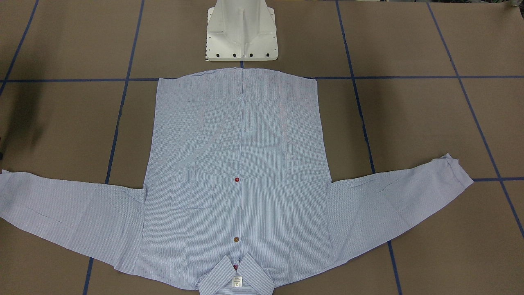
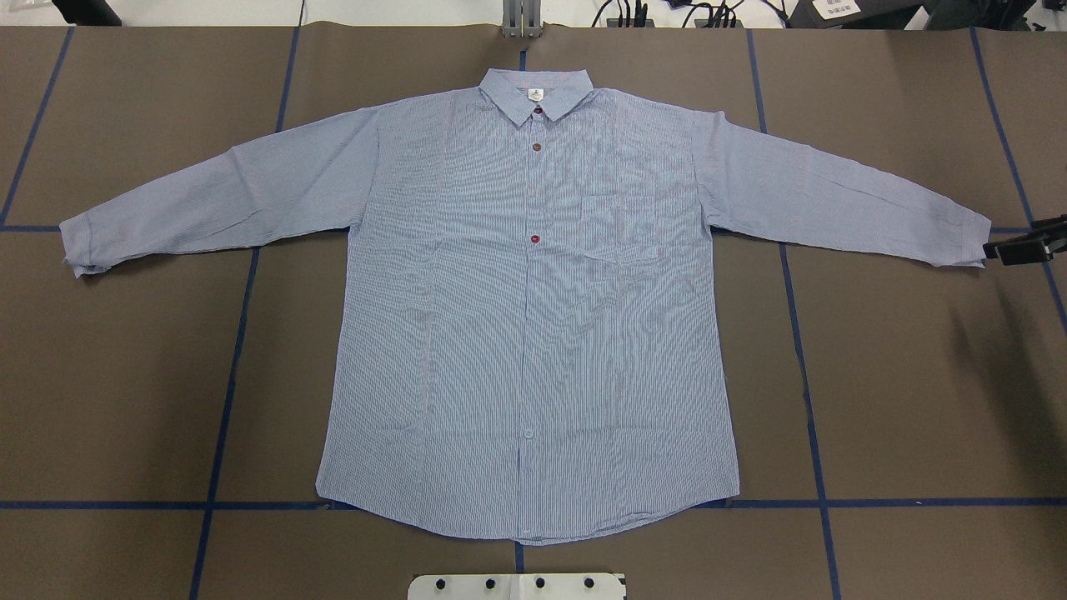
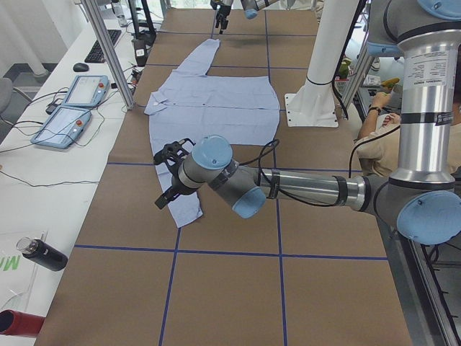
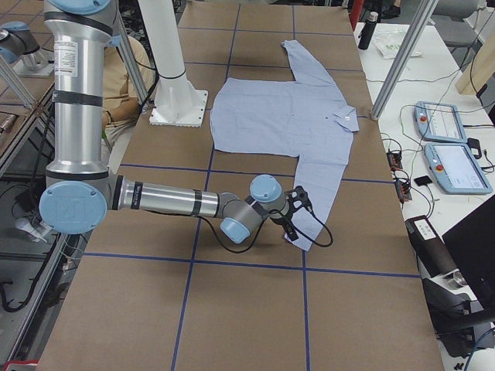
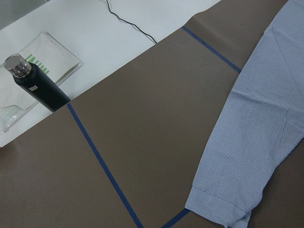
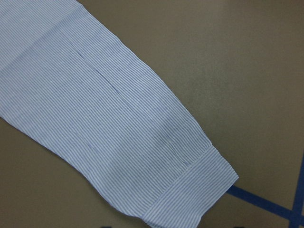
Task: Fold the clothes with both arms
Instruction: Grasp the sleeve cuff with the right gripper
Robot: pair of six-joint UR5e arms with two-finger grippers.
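The left arm [image 3: 310, 189] and right arm [image 4: 166, 199] have silver tubes, grey joints, light blue caps [image 3: 213, 153], black cables [image 3: 277, 148].

Shirt [image 2: 533, 333] on table [image 2: 125, 375] — before the pedestal [image 2: 517, 586]

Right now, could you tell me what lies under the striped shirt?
Brown table covering with blue tape lines runs beneath the striped shirt; anything else under it is hidden.

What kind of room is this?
Probably a robot lab: a robot arm reaches over a taped table with a shirt on it, and touch-screen controllers sit alongside.
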